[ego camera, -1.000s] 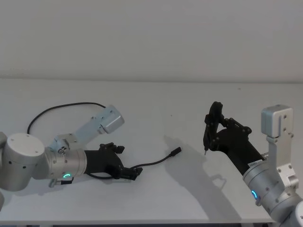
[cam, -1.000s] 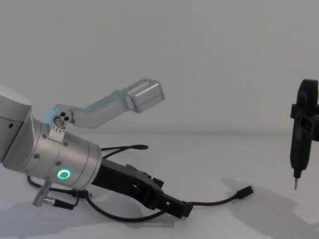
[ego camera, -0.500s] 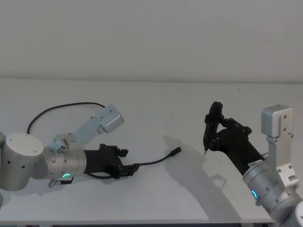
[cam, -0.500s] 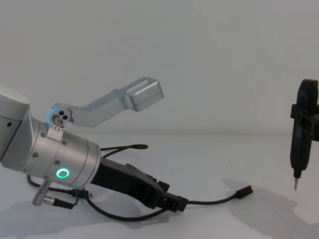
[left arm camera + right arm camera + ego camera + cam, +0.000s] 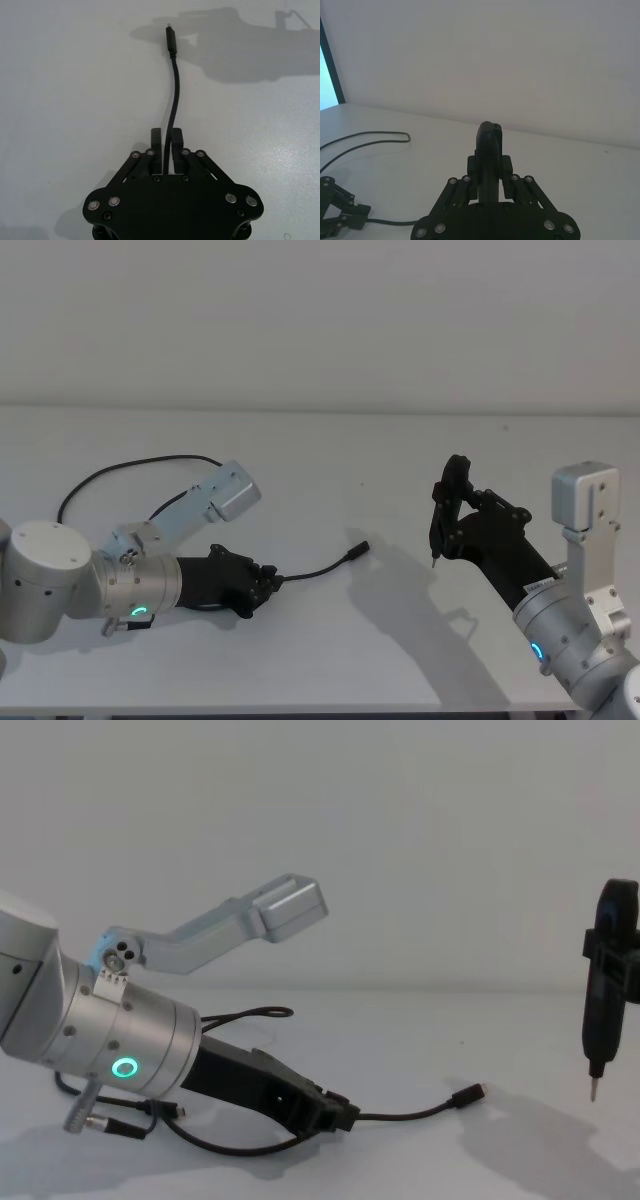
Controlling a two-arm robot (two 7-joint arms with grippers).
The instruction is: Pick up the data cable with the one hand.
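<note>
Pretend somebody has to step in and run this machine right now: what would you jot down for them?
Left gripper: shut on the data cable, low over the table on the robot's left side.
Right gripper: shut on a pen-like tool, held up at the right with its tip down, apart from the cable.
Cable: a short stretch runs from the left gripper's fingers to a plug, and the rest loops back on the table behind the left arm.
Done: the grasp.
Left: raise the cable off the table.

Left arm (image 5: 60, 585) low and outstretched, jaws pinched tight; right arm (image 5: 520, 575) raised, jaws clamped
</note>
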